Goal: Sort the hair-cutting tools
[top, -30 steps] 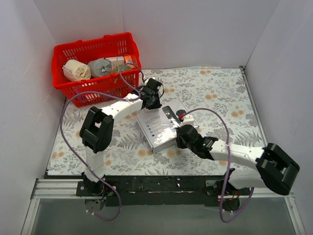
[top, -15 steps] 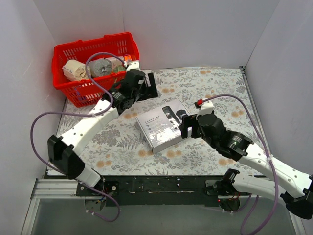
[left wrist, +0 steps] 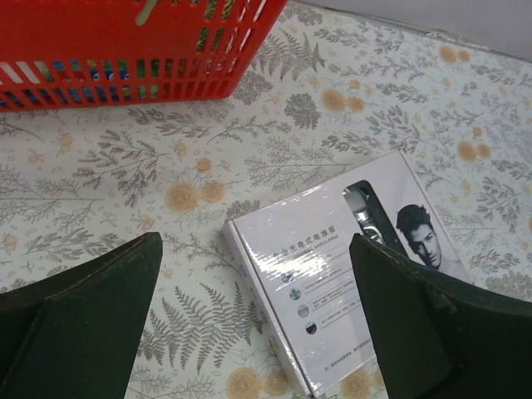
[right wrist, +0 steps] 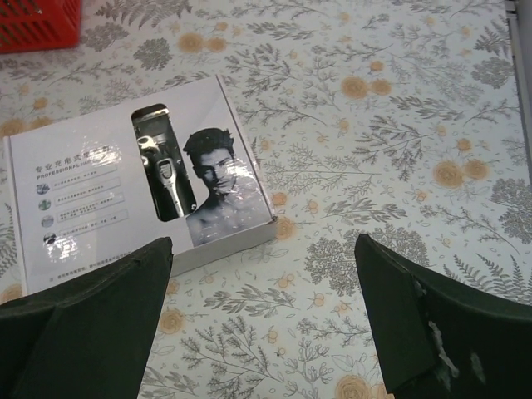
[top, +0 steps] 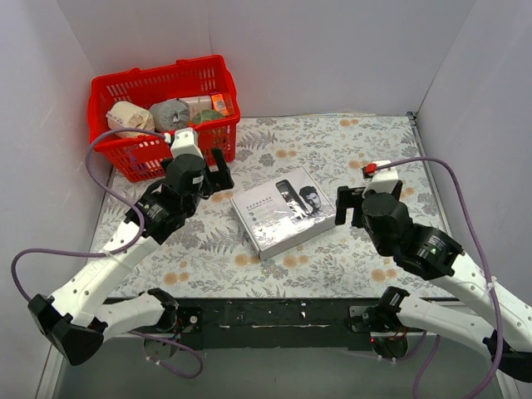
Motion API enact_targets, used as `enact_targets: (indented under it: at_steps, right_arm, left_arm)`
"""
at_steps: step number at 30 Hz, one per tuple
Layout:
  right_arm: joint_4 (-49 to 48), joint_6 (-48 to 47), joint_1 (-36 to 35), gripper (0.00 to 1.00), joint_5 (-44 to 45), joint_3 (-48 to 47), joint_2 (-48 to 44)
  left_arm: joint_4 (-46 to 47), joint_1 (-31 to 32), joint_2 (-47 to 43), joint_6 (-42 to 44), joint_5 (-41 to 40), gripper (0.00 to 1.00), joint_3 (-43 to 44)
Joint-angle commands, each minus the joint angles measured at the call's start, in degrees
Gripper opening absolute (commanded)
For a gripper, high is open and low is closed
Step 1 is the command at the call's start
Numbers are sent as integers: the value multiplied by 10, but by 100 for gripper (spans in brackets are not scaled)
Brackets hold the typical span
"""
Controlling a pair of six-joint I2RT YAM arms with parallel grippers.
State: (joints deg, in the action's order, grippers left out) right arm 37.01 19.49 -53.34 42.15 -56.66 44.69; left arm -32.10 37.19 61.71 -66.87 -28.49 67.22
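A grey-white kit box (top: 281,218) lies shut in the middle of the flowered table, also in the left wrist view (left wrist: 332,291) and the right wrist view (right wrist: 83,191). Of the hair-cutting tools I see only a slim black clipper with a silvery head (right wrist: 163,176) in the lid's dark panel (left wrist: 366,212); I cannot tell whether it is real or printed. My left gripper (top: 218,168) hangs open above the table left of the box (left wrist: 254,239). My right gripper (top: 344,208) hangs open off the box's right side (right wrist: 264,242). Neither holds anything.
A red basket (top: 158,75) with rolls and packets stands at the back left, its wall close to my left gripper (left wrist: 125,50). White walls close in the table on the left, back and right.
Both grippers have let go of the box, opened wide and drawn back from it: the left one toward the basket side, the right one up and to the right.
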Motion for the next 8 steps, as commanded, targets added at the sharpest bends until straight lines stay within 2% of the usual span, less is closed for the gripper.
enact_targets:
  at_steps: [1,6,8]
  right_arm:
    - [-4,-7,1,98,87,-13,-31]
    - [-14,-45,1,98,57,-8,-42]
    - [8,-31,1,98,90,-27,-9]
  left_arm:
    - [-2,-1,-40,15,-29,98,-41]
    - [27,-1,-82,26,-30,98,-50]
    - [31,-1,-84,27,-36,98,-46]
